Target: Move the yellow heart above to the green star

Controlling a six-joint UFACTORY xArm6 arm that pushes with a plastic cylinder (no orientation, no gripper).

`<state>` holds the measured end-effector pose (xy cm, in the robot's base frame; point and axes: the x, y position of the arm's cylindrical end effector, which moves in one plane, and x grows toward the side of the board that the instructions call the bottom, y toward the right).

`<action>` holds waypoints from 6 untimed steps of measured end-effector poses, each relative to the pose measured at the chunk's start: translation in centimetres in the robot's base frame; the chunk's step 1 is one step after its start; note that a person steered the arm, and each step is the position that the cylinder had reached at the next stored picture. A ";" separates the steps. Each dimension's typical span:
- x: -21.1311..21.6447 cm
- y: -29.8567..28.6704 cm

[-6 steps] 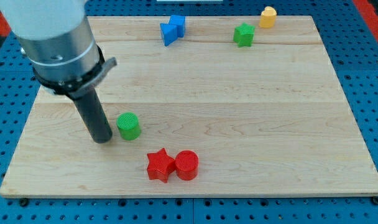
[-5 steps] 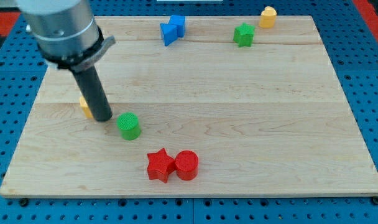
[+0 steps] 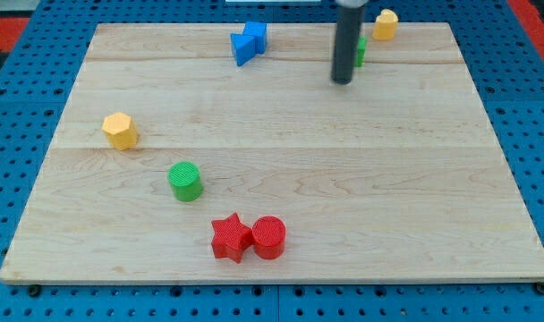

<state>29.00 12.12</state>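
Observation:
The yellow heart (image 3: 386,24) sits at the view's top right of the wooden board (image 3: 344,179). The green star (image 3: 359,50) lies just below-left of it, mostly hidden behind my rod. My tip (image 3: 343,81) rests on the board just below-left of the green star, close to it; I cannot tell if it touches. The yellow heart is up and to the right of the tip.
Two blue blocks (image 3: 249,41) touch each other at the view's top centre. A yellow hexagon (image 3: 120,131) sits at the left, a green cylinder (image 3: 185,181) below-right of it. A red star (image 3: 230,237) and a red cylinder (image 3: 268,237) sit side by side near the bottom.
The rod has swung from the left side, beside the green cylinder and yellow hexagon, to the top right next to the green star. The yellow hexagon is uncovered. It has moved a little up the view; no other block has visibly moved.

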 end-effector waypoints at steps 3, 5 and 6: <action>-9.9 11.0; -9.8 6.3; -9.4 -2.0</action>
